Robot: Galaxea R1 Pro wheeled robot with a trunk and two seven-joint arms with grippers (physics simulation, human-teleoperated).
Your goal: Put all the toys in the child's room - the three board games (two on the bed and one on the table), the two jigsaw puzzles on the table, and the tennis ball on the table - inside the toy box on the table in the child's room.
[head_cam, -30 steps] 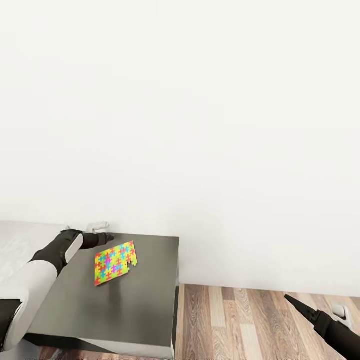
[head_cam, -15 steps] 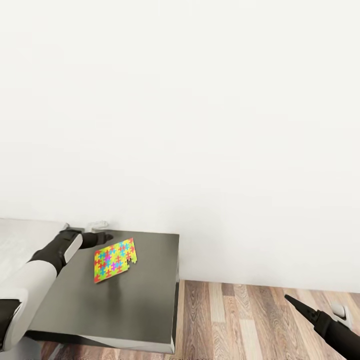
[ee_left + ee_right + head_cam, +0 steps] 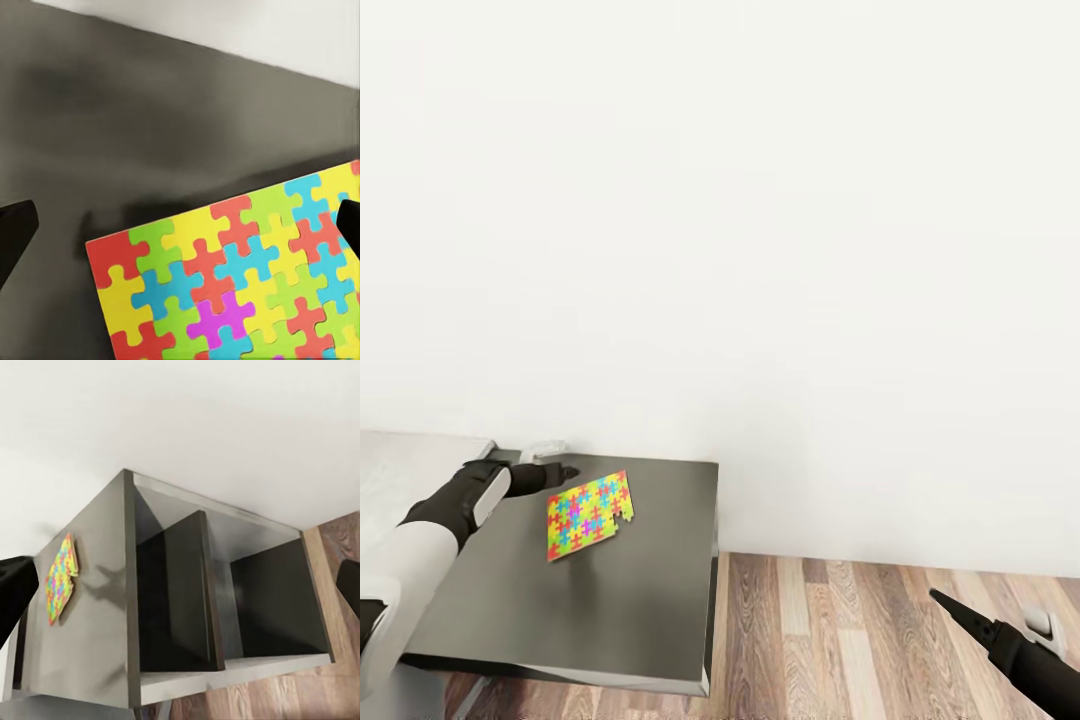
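A: The left hand is located above the dark grey part of the bench, at the back corner of the jigsaw puzzle. In the left wrist view the two fingertips are spread wide to either side, with nothing gripped between them.

B: Is the jigsaw puzzle touched by that hand?

A: Contact cannot be confirmed. The puzzle is seen lying flat on the dark bench top, with one corner between the spread fingertips. A shadow is cast on the bench just beyond that corner.

B: And the right hand?

A: The right hand is held well to the right of the jigsaw puzzle, over the wood-plank floor. Its dark tips are seen set far apart at the two edges of the right wrist view, with nothing grasped.

B: What else is recorded near the jigsaw puzzle?

A: In the right wrist view the puzzle lies on the bench top, and two open dark compartments are shown in the bench side below it. A white wall stands behind the bench. The light grey part of the bench adjoins to the left of the puzzle.
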